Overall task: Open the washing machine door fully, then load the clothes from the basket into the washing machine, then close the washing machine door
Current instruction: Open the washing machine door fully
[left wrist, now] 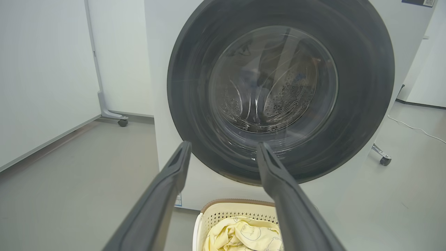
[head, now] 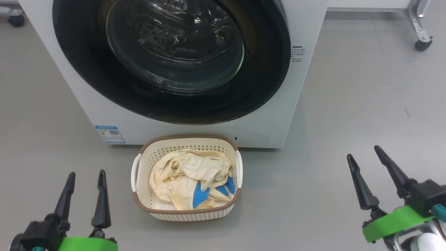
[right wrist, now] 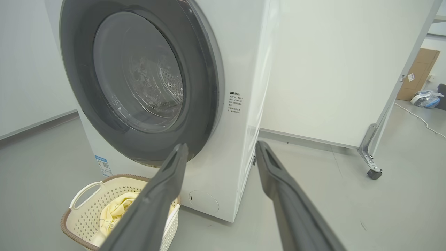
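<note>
The left pincer [head: 87,172] gaped, empty. Soft, light pale-yellow clothes [head: 184,177] lay in the small cream perforated basket [head: 188,136] before the big white washing machine [head: 264,132]. Its glossy black-rimmed round door [head: 87,69] sat shut, rigid-looking, probably best hooked at the rim. The right pincer [head: 363,151] gaped too.

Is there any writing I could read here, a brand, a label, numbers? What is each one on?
Blue sticker, low on the front of the washing machine: print and a square code, too small to read.
Grey print block, right of the washing machine door: too small to read.
White label on a cardboard box: blurred.
No brand name or number is legible.
</note>
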Available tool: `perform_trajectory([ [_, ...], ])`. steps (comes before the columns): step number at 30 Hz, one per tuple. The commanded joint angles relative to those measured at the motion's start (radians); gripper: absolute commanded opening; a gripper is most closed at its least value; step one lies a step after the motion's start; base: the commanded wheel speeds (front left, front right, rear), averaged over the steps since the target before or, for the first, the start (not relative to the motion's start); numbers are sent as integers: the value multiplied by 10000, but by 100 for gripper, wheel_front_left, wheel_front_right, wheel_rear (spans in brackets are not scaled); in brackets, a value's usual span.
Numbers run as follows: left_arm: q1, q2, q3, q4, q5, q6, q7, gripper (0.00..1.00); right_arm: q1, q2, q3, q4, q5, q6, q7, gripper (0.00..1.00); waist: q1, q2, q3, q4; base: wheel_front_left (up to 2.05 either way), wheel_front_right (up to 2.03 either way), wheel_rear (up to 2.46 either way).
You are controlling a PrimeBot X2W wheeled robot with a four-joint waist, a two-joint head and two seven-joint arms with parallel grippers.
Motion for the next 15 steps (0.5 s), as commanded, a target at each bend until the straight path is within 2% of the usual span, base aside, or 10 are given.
perform_trajectory([
  [1,-345,214,351,-343,-39,6,-141,100,-376,-102,97,-349,91,0,-95,100,0,0,17,-46,0,0,0],
  [5,-313,237,415,-375,-40,6,-141,100,-398,-40,-64,-315,227,0,-95,100,0,0,35,-153,0,0,0],
  [7,-302,243,440,-386,-42,6,-141,100,-407,-20,-120,-299,287,0,-95,97,0,0,33,-186,0,0,0],
  [8,-289,248,467,-400,-43,6,-141,100,-415,-9,-178,-284,325,0,-95,85,0,0,31,-219,0,0,0],
  [10,-251,243,509,-444,-29,6,-141,100,-429,44,-331,-273,477,0,-95,41,0,0,29,-279,0,0,0],
  [11,-232,244,527,-465,-20,6,-141,100,-438,67,-411,-261,567,0,-95,29,0,0,34,-309,0,0,0],
  [12,-215,247,546,-485,-17,6,-141,100,-453,119,-517,-237,753,0,-95,10,0,0,42,-338,0,0,0],
  [13,-200,253,564,-503,-16,6,-141,100,-473,149,-608,-213,928,0,-95,0,0,0,51,-365,0,0,0],
  [15,-165,266,612,-543,-12,6,-141,100,-573,226,-843,-147,1487,0,-95,0,0,0,84,-429,0,0,0],
])
